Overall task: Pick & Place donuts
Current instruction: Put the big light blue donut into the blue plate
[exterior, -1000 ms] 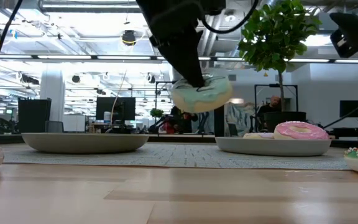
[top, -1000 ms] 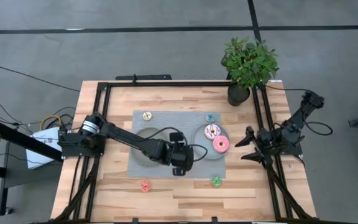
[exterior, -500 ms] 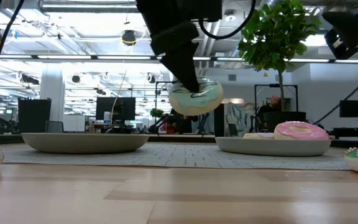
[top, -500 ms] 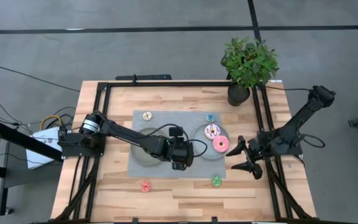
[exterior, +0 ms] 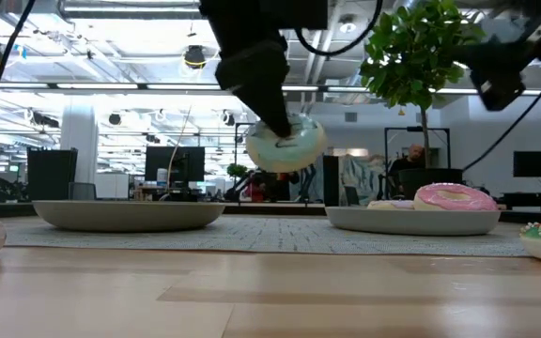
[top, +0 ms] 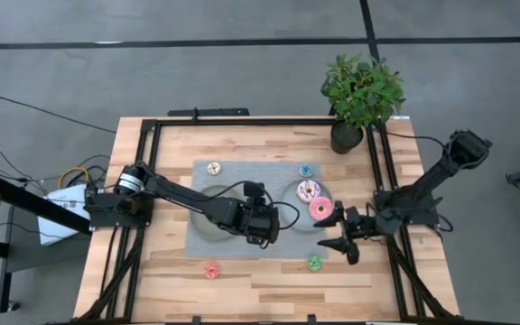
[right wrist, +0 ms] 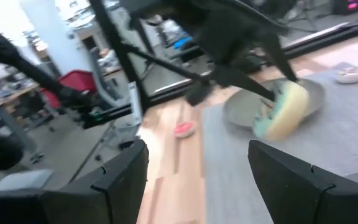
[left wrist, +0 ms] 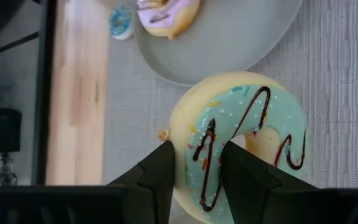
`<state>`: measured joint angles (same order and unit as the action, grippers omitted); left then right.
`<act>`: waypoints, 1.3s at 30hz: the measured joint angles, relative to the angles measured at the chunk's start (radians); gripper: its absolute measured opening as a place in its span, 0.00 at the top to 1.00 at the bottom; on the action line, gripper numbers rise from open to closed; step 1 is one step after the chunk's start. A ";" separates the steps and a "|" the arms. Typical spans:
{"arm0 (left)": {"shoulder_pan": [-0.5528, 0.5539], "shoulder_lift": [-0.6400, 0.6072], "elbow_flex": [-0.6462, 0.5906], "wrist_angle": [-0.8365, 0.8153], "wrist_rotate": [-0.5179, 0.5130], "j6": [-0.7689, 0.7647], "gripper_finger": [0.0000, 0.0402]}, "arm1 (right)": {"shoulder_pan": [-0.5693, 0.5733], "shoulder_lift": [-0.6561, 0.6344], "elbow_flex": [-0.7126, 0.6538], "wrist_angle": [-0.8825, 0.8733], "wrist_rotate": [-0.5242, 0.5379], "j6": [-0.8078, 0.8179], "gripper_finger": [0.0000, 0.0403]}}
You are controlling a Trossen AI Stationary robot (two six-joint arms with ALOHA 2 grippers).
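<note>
My left gripper (top: 263, 231) is shut on the mint-green donut (exterior: 285, 145), which hangs above the grey mat (top: 242, 176) between the left plate (top: 202, 217) and the right plate (top: 301, 219). A white-lilac donut (top: 307, 190) and a pink donut (top: 320, 209) lie on the right plate. Small tan (top: 213, 168) and blue (top: 306, 170) donuts lie at the mat's far edge. Small red (top: 211, 269) and green (top: 314, 263) donuts lie near its front edge. My right gripper (top: 332, 244) stands open by the mat's right front corner, holding nothing. My left gripper pinches one stretch of the donut's ring (left wrist: 199, 163) between its two fingers. One finger (left wrist: 160, 171) lies at the outer rim, the other (left wrist: 241, 168) on the side toward the hole. The fingers slant down from the table's left. The donut hangs tilted, clear of the mat.
A potted plant (top: 361, 90) stands at the table's far right corner. A black frame (top: 242, 120) runs along the table's edges. Bare wood lies in front of the mat (top: 260, 289).
My right gripper has swung down from the table's right edge toward the mat's right front corner, staying open. My left gripper has turned at the wrist, and the mint-green donut has tipped with it, still clear of the mat.
</note>
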<state>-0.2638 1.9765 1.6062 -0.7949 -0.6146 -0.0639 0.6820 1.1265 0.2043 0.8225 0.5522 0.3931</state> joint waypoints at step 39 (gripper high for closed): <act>-0.120 -0.187 -0.047 -0.116 -0.186 -0.063 0.72 | -0.360 0.450 0.366 0.071 -0.206 -0.053 0.34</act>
<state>-0.3836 1.7896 1.5593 -0.9104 -0.8009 -0.1267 0.3220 1.5761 0.5708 0.8936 0.3463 0.3400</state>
